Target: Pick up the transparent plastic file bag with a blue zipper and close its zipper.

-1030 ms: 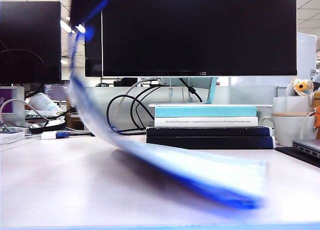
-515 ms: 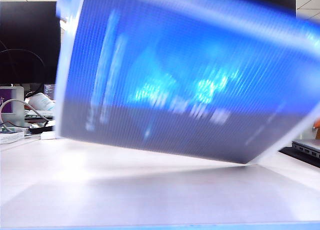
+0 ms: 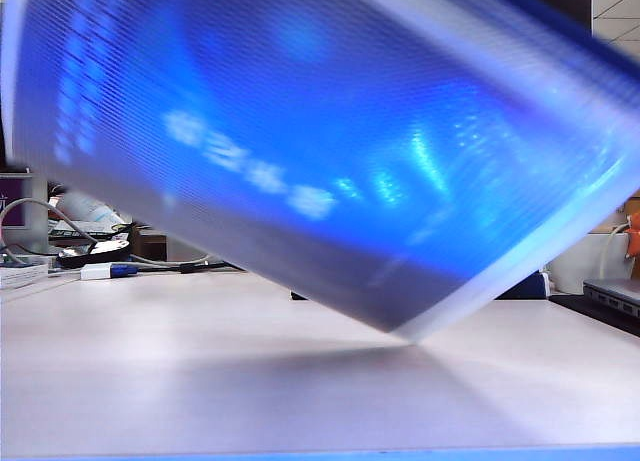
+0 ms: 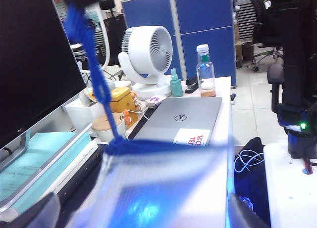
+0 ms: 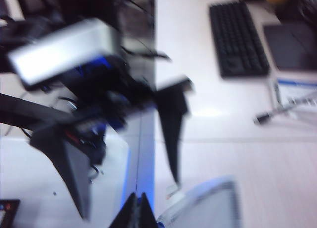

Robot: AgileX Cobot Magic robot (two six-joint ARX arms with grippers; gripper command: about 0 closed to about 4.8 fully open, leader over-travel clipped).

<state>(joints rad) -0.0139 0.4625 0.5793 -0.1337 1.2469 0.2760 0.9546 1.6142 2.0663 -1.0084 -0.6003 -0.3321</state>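
Note:
The file bag [image 3: 330, 151] hangs in the air, blurred, filling most of the exterior view; its lowest corner [image 3: 410, 331] is just above the table. In the left wrist view the dark blue zipper [image 4: 96, 84] runs down from a dark shape at the frame's edge to the bag's [image 4: 158, 188] upper edge. My left gripper [image 4: 141, 209] is open wide, the translucent bag showing between its fingers [image 4: 37, 210]. In the right wrist view my right gripper [image 5: 137, 202] is shut, a bag corner [image 5: 208, 203] beside its tips. The left gripper's black fingers [image 5: 171, 124] spread open there.
A black monitor [image 4: 34, 65], teal book [image 4: 39, 154], white mug [image 4: 106, 129], fan [image 4: 146, 57], spray bottles [image 4: 205, 69] and a grey laptop [image 4: 181, 119] line the desk. Cables [image 3: 100, 269] lie at the left. A keyboard [image 5: 237, 37] sits further off.
A second ago the bag hung edge-on with its far end low over the table. It has swung up broadside to the exterior camera, then tilted, its low corner shifting left.

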